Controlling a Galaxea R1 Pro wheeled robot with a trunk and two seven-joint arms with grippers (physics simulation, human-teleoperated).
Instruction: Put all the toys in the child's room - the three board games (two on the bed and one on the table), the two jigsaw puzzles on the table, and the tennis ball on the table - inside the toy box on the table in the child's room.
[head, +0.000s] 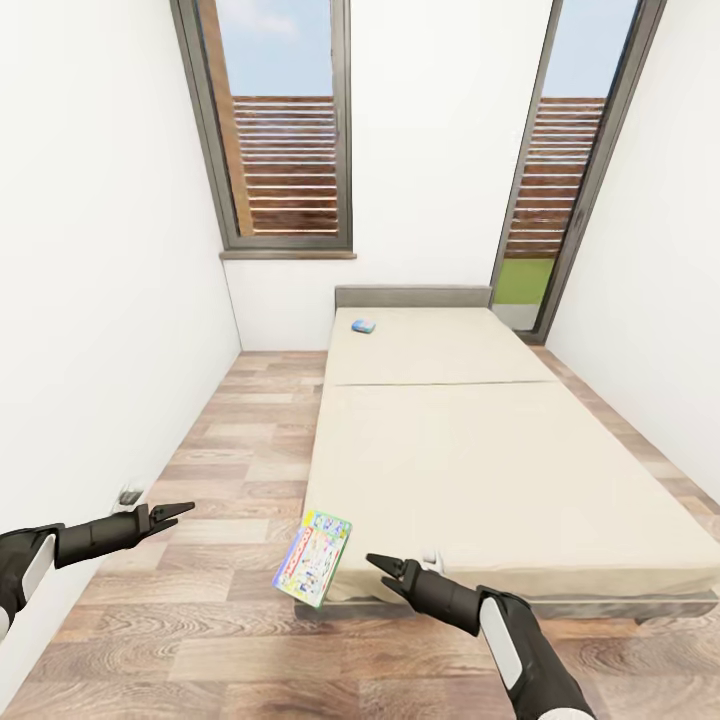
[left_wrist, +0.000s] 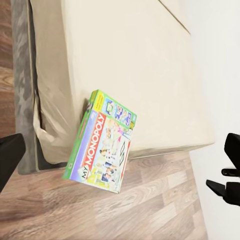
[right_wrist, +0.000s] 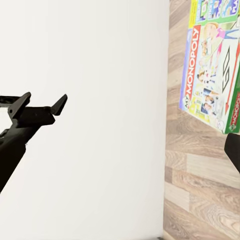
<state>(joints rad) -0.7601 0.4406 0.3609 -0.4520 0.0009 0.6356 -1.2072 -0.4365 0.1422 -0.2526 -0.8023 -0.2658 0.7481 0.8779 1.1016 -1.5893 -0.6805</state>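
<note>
Toys first: my left gripper (head: 183, 512) hangs over the wood-plank floor (head: 200, 600), fingers spread, empty. Next along, the green-edged pastel Monopoly board-game box (head: 313, 557) sits tilted off the near corner of the beige-mattressed bed (head: 500, 470); support unclear. Reads as light, stiff cardboard, slick-faced; I'd pinch across a long edge. Right gripper (head: 382, 566) beside it, fingers parted, empty. Small blue box (head: 363, 326) lies near the headboard.

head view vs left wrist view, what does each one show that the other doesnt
Head view alone: the small blue game near the headboard, the windows, and the left gripper, jaws slightly apart. Left wrist view alone: the lettering MY MONOPOLY on the pastel board game. Both: that game at the bed's corner, the plank floor, the right gripper.
</note>
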